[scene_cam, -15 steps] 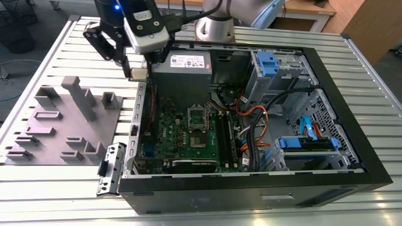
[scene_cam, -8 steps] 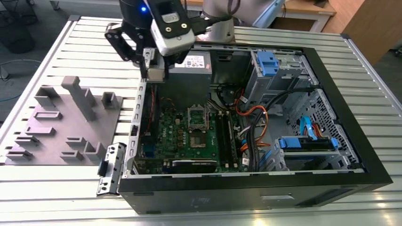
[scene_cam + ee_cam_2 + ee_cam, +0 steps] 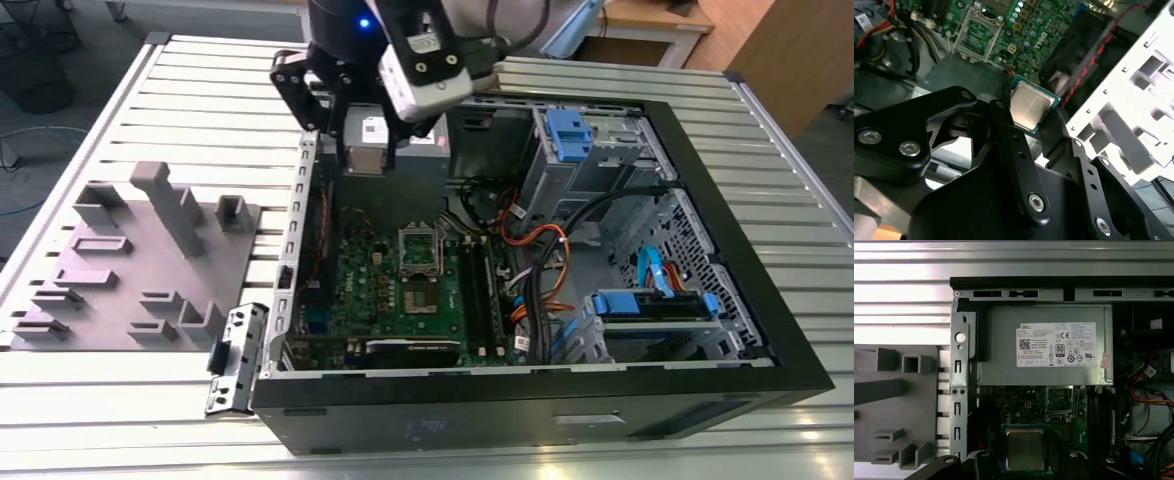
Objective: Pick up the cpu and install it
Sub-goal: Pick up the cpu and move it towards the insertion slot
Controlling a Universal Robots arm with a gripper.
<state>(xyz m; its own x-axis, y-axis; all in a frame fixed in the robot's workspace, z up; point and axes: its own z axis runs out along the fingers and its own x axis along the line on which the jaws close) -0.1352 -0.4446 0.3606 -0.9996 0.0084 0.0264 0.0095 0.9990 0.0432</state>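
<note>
The cpu [image 3: 1029, 106] is a small flat square chip with a silvery top and a thin dark rim. My gripper [image 3: 1030, 114] is shut on it, one black finger on each of two opposite edges. In the first wrist view the cpu [image 3: 1024, 447] hangs above the green motherboard, a little short of the open cpu socket [image 3: 1060, 402]. In the exterior view my gripper [image 3: 370, 150] holds the cpu [image 3: 371, 162] over the far part of the open computer case [image 3: 534, 395], next to the power supply. The socket [image 3: 418, 245] lies lower, at the board's middle, with its metal frame lifted.
A grey power supply [image 3: 1044, 347] sits beside the socket. Orange and black cables [image 3: 541, 255] and blue drive bays [image 3: 567, 130] fill the exterior view's right of the case. A grey parts fixture [image 3: 134, 260] lies on the slatted table at the exterior view's left. A metal bracket [image 3: 234, 355] rests by the case.
</note>
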